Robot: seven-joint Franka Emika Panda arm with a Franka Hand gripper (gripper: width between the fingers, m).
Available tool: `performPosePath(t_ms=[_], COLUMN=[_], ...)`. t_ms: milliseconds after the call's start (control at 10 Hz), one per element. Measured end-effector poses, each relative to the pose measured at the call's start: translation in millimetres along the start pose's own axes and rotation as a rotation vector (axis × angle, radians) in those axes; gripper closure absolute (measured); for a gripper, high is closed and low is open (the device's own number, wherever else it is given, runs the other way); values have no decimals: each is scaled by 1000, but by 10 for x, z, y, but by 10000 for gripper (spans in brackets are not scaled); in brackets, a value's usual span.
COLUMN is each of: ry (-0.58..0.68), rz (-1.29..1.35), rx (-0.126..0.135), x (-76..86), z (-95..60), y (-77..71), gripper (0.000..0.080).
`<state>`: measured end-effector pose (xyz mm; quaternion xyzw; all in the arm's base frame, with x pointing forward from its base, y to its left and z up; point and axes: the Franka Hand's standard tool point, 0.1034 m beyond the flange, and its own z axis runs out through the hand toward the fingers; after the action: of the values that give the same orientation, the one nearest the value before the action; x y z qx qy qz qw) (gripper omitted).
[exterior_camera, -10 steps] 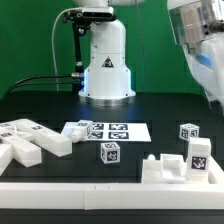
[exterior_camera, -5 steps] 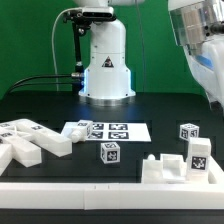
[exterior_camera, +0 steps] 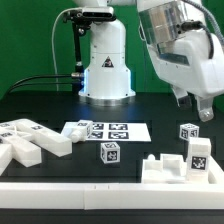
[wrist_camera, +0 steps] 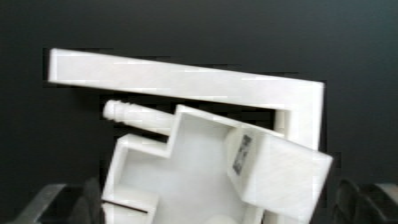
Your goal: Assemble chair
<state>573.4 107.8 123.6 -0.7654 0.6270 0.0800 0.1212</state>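
Observation:
The chair is in loose white tagged parts. A pile of bars and slabs (exterior_camera: 30, 142) lies at the exterior view's left. A blocky piece with posts (exterior_camera: 180, 162) stands at the right, and a tagged post (exterior_camera: 188, 131) stands at its right end. My gripper (exterior_camera: 195, 104) hangs open above that right piece, clear of it, holding nothing. In the wrist view the same piece (wrist_camera: 196, 165) fills the space under my gripper (wrist_camera: 214, 214). A short peg (wrist_camera: 128, 108) sticks out of its side. My dark fingertips (wrist_camera: 63, 205) show only at the picture's corners.
The marker board (exterior_camera: 106, 130) lies flat mid-table, with a lone small tagged cube (exterior_camera: 110, 152) in front of it. A white rail (exterior_camera: 90, 190) runs along the near edge, and its corner (wrist_camera: 267, 85) wraps the right piece. The robot base (exterior_camera: 105, 70) stands behind.
The hand has swung in from the exterior view's right edge toward the left and now hangs over the right piece. The parts on the table have not moved.

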Motion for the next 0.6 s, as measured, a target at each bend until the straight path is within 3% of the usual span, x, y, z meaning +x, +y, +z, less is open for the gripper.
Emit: performPosePath(t_ms=[400,600], ry=[1,-19], rz=[-322,-531], rx=[-5,-60], x=[49,310], z=[27,78], y=[29,341], gripper=[151,151])
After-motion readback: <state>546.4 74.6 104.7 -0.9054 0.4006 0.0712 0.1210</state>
